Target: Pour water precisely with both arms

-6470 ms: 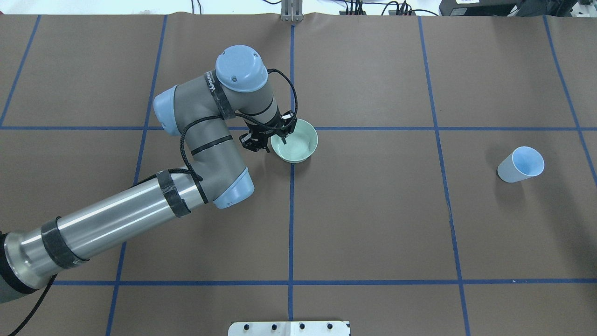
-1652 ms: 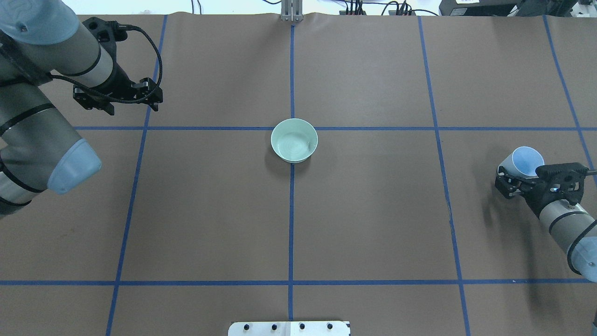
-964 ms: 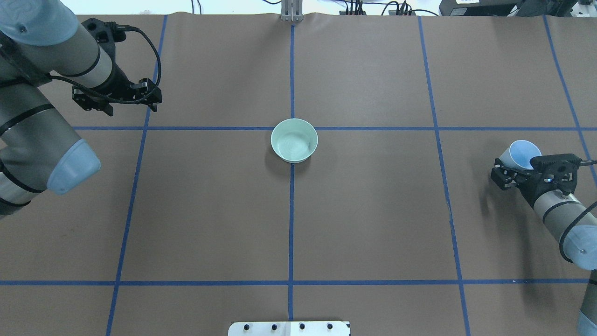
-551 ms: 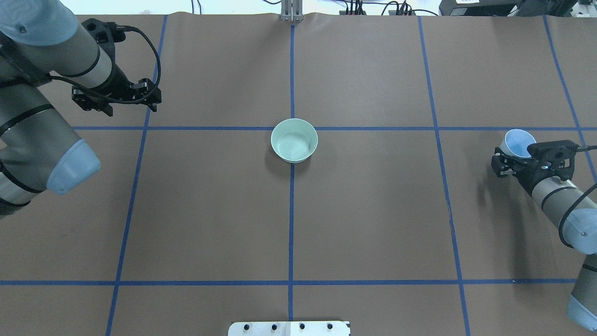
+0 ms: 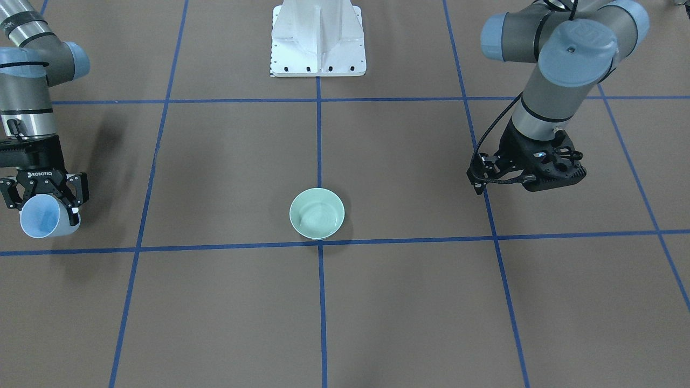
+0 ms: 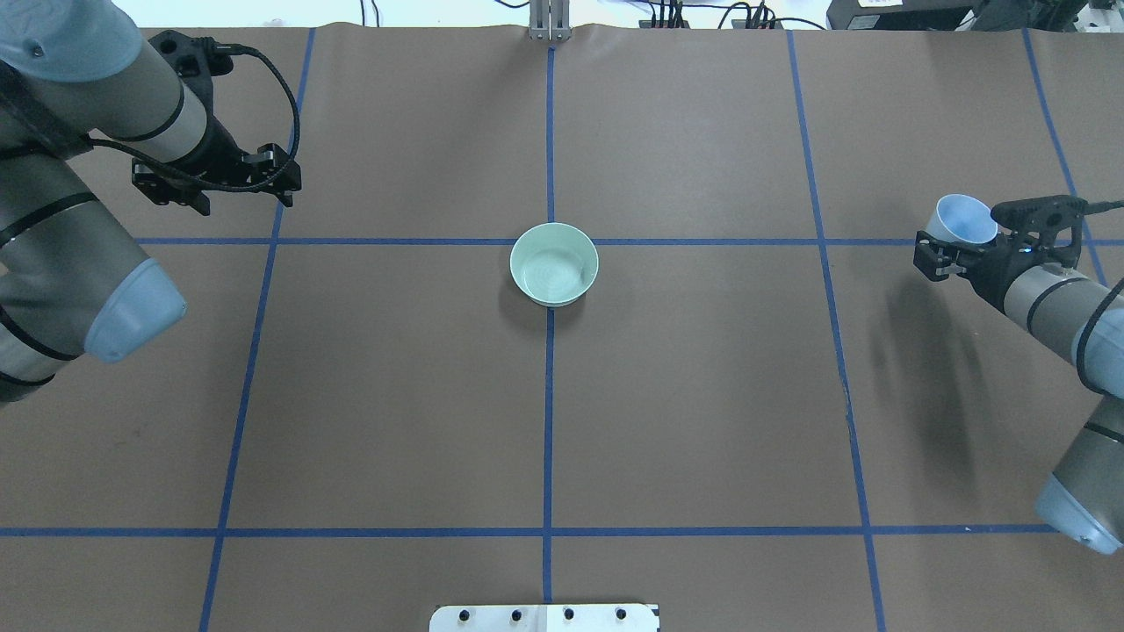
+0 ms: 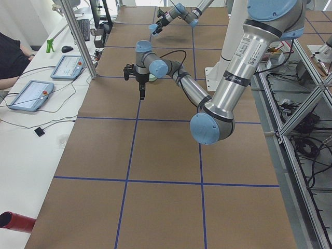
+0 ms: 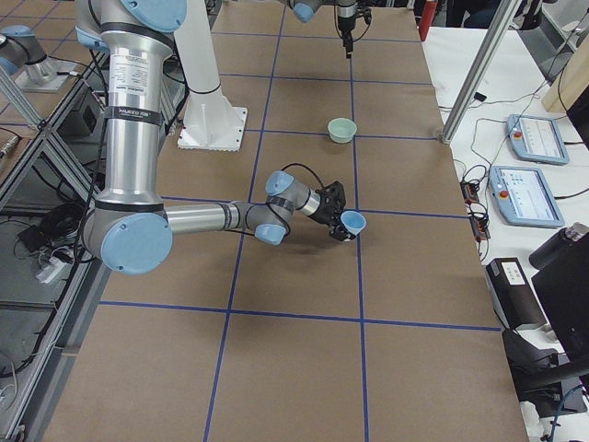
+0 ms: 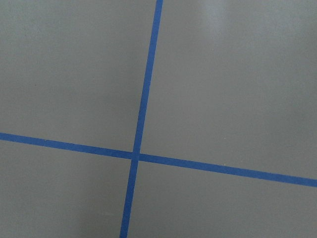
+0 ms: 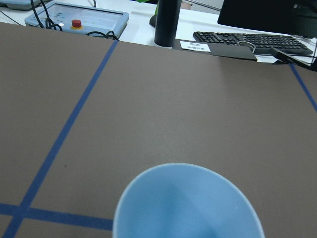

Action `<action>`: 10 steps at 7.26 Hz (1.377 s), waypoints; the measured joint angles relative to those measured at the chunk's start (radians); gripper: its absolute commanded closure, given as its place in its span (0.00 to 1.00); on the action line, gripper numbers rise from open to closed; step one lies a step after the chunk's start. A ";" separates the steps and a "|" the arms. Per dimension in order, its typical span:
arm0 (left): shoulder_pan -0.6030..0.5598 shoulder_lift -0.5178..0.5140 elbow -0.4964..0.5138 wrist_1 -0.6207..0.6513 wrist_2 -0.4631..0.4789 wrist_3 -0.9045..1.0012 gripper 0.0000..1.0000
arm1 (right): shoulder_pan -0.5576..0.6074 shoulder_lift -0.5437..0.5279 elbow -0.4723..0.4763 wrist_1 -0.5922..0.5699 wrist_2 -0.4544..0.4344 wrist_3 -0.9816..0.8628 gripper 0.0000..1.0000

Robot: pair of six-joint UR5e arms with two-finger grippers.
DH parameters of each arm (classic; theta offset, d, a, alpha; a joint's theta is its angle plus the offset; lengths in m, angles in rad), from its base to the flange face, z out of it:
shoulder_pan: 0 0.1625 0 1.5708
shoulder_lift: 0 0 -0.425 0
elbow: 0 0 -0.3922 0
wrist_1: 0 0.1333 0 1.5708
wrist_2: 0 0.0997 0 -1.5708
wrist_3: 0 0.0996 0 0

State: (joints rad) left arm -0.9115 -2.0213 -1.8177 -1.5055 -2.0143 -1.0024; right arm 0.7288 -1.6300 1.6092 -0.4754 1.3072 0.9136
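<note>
Now the step in hand looks like the carry. The right gripper is clenched on the cup and holds it clear of the table at the right edge of the overhead frame, well apart from the bowl at its centre. Faint rings in the bowl suggest a little water there; what the cup holds I cannot tell. The left gripper hangs over bare table in the upper left of the overhead frame, carrying nothing, and its jaws are parted wide. The next move probably calls for bringing the cup level across to just above the bowl's rim. A slow tip should then land the stream inside.
</note>
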 measured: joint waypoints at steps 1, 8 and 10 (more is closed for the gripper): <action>-0.014 0.006 -0.001 -0.001 -0.002 0.033 0.00 | 0.016 0.045 0.004 -0.001 0.023 -0.048 1.00; -0.138 0.194 0.007 -0.151 -0.004 0.296 0.01 | -0.078 0.400 0.018 -0.094 0.092 -0.387 1.00; -0.190 0.224 0.012 -0.161 -0.006 0.385 0.01 | -0.128 0.460 0.028 -0.227 0.096 -0.428 1.00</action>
State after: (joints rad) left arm -1.1015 -1.7969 -1.8056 -1.6665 -2.0201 -0.6169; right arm 0.6003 -1.1704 1.6375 -0.7020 1.4032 0.4860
